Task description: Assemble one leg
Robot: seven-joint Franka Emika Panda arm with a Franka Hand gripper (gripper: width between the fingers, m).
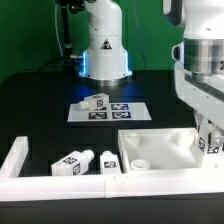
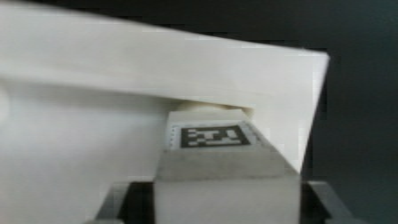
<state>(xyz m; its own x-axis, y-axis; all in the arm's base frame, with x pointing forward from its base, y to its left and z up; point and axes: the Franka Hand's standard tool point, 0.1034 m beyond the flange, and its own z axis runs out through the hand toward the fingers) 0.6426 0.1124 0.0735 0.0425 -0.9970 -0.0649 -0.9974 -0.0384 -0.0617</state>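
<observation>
My gripper [image 1: 207, 138] is shut on a leg [image 1: 213, 146], a chunky white peg with a black-and-white tag. It holds the leg upright over the corner of the large white square panel [image 1: 165, 148] at the exterior view's right. In the wrist view the leg [image 2: 219, 150] sits between my two fingers [image 2: 135, 202], and its far end meets a round socket in the panel [image 2: 143, 70]. Whether the leg is seated in the socket I cannot tell. Another socket [image 1: 141, 163] shows at the panel's near corner.
A look-alike leg [image 1: 95, 102] lies on the marker board [image 1: 125, 112]. Two more legs [image 1: 72, 163] [image 1: 110, 160] lie at the front left beside the panel. A white rail [image 1: 15, 158] borders the left and front. The robot base [image 1: 103, 50] stands behind.
</observation>
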